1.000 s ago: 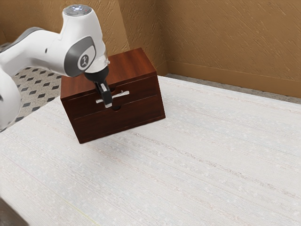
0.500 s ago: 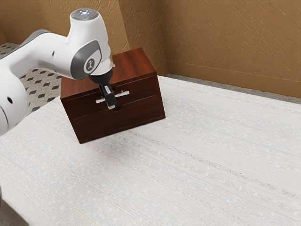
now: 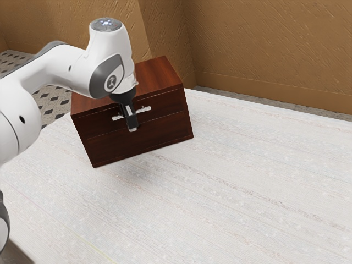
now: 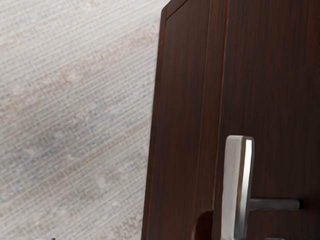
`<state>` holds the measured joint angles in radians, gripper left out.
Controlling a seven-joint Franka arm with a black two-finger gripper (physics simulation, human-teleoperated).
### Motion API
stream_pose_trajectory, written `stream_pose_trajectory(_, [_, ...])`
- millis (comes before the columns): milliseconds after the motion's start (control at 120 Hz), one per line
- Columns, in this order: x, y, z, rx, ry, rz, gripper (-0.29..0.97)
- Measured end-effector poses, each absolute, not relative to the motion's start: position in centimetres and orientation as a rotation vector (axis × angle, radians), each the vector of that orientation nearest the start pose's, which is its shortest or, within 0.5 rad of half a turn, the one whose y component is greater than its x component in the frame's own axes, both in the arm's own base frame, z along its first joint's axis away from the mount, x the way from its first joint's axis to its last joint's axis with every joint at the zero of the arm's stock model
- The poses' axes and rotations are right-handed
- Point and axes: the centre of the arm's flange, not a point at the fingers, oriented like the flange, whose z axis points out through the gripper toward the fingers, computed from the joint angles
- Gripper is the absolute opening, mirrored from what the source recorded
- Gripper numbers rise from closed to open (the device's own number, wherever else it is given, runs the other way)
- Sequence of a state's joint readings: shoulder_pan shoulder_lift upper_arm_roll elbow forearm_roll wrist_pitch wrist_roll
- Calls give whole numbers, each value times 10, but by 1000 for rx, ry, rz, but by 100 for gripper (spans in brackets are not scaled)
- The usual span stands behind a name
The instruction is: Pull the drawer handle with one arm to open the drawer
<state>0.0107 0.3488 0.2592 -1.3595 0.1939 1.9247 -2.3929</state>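
Note:
A dark red-brown wooden drawer box point(image 3: 159, 77) stands at the back of the pale table point(image 3: 231, 187), in the exterior view's left half. Its upper drawer front point(image 3: 165, 104) carries a silver bar handle point(image 3: 144, 109) and looks flush with the box. My black gripper point(image 3: 131, 125) hangs straight down in front of the handle's middle, overlapping the bar. In the wrist view the handle point(image 4: 235, 190) and its mounting post point(image 4: 275, 204) appear close up against the dark drawer front point(image 4: 270, 75).
The lower drawer front point(image 3: 159, 135) has a small finger notch just under my gripper. Brown walls point(image 3: 264, 38) rise behind the table. A checkered floor point(image 3: 52, 102) lies beyond the box. Wide bare tabletop stretches toward the exterior view's right and front.
My arm has swung toward the exterior view's right, carrying the gripper a little along the handle and slightly lower. The drawer front has not visibly moved.

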Motion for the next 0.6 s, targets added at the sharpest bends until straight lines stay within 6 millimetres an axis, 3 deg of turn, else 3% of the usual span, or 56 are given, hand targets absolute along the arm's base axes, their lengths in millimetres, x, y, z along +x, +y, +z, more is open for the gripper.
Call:
stream_pose_trajectory(325, [668, 158, 549, 908, 2903, 543, 43])
stream_pose_trajectory(600, [668, 154, 548, 941, 2896, 536, 27])
